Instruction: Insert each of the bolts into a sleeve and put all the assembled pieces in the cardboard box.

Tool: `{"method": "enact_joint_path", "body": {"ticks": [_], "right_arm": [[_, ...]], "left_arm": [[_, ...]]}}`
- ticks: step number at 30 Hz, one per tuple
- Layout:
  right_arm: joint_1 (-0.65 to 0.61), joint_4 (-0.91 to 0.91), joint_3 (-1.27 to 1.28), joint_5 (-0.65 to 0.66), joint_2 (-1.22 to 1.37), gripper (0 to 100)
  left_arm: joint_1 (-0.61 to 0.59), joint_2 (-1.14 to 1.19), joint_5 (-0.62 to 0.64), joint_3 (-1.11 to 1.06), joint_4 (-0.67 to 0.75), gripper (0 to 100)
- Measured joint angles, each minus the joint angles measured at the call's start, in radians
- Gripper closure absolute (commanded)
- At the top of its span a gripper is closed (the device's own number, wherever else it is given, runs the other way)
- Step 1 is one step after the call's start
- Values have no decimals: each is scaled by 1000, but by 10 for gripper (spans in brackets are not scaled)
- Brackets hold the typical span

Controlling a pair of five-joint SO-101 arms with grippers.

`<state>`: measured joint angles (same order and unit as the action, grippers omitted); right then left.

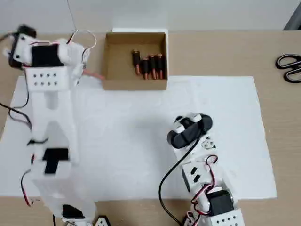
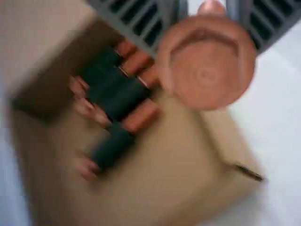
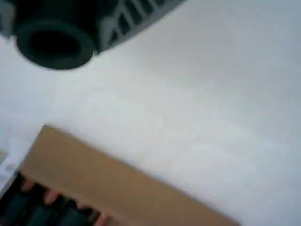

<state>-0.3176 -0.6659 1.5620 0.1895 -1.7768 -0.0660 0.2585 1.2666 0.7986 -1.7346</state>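
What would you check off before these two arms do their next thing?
1. The bolt sits in the left hand: ok.
2. The sleeve sits in the right hand: ok.
3. The bolt and sleeve are lined up: not ok, the hands are far apart.
4. The cardboard box is open, bare floor beside the assembled pieces: ok.
5. The grips are firm enough: cannot tell.

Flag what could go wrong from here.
1. The left hand holds a bolt right by the cardboard box, while the sleeve sits in the right hand out over the white sheet: the bolt might get dropped in unsleeved.
2. That hand is close to the box wall and could nudge it.
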Motion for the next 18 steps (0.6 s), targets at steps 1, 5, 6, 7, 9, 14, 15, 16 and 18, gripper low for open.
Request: {"method": "enact_joint_path", "body": {"ticks": [1, 5, 6, 7, 9, 14, 15, 16, 18], "right_arm": [[-2, 0, -18, 0, 0, 995], [-2, 0, -71, 0, 0, 995], [-2, 0, -77, 0, -2, 995], [-2, 0, -84, -2, -6, 995], [-2, 0, -106, -37, -21, 995], [-2, 0, -146, -158, -25, 995], [-2, 0, -146, -169, -25, 995], [0, 0, -146, -176, -25, 995], [-17, 0, -146, -181, -25, 995]], "left_arm": [[21, -44, -20, 0, 0, 994], [117, -196, -92, -80, 0, 994], [144, -230, -124, -120, 0, 994], [176, -261, -167, -166, 0, 994], [253, -319, -281, -275, 0, 994], [400, -476, -546, -502, 0, 994], [408, -514, -574, -519, 0, 994], [410, -551, -597, -525, 0, 994], [414, -628, -634, -532, 0, 994]]}}
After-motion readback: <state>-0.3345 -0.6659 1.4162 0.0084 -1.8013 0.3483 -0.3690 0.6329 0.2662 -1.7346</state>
